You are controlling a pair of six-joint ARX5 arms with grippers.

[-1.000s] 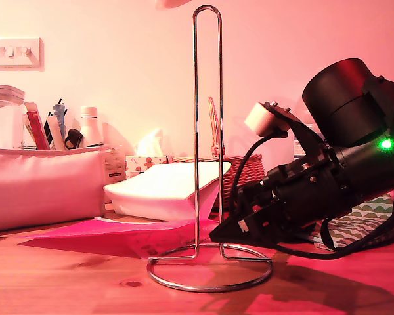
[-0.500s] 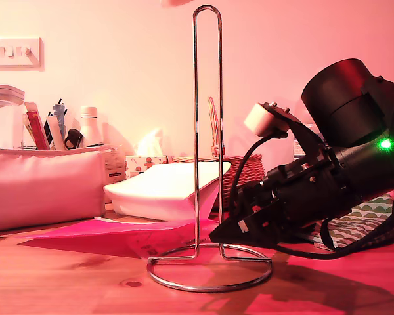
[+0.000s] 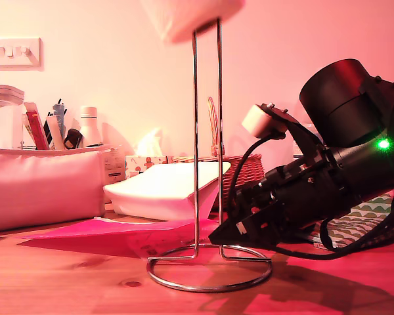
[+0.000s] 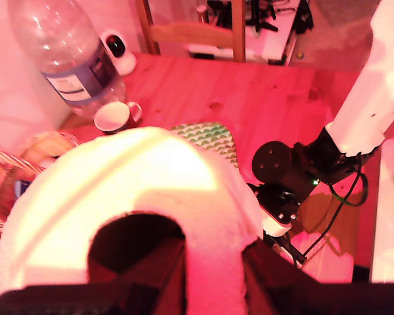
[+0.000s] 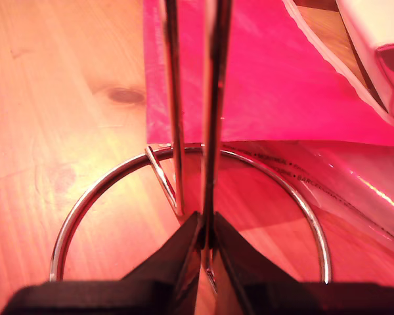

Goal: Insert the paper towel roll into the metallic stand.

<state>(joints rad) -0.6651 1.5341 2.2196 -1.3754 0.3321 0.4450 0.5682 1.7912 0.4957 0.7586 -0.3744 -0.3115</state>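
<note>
The paper towel roll point(image 3: 190, 16) hangs at the top of the exterior view, its lower end down over the tip of the metallic stand point(image 3: 196, 131). In the first wrist view the roll point(image 4: 138, 184) fills the picture with its dark core facing me. My first gripper point(image 4: 210, 262) is shut on the roll's wall, one finger in the core and one outside. The stand's ring base point(image 3: 210, 275) rests on the wooden table. My second gripper point(image 3: 218, 235) is low at the exterior view's right. It point(image 5: 203, 239) is shut on a stand wire point(image 5: 174, 98) just above the ring.
Behind the stand lie a white packet point(image 3: 167, 187), a wicker basket point(image 3: 246, 167), a tissue box point(image 3: 148, 157) and a padded pouch point(image 3: 43, 187). A pink sheet point(image 3: 118, 233) lies under the stand's far side. A water bottle point(image 4: 72, 52) and a cup point(image 4: 115, 117) stand nearby.
The roll has come down into the exterior view and now covers the top of the stand's loop. The second gripper and the stand have stayed put.
</note>
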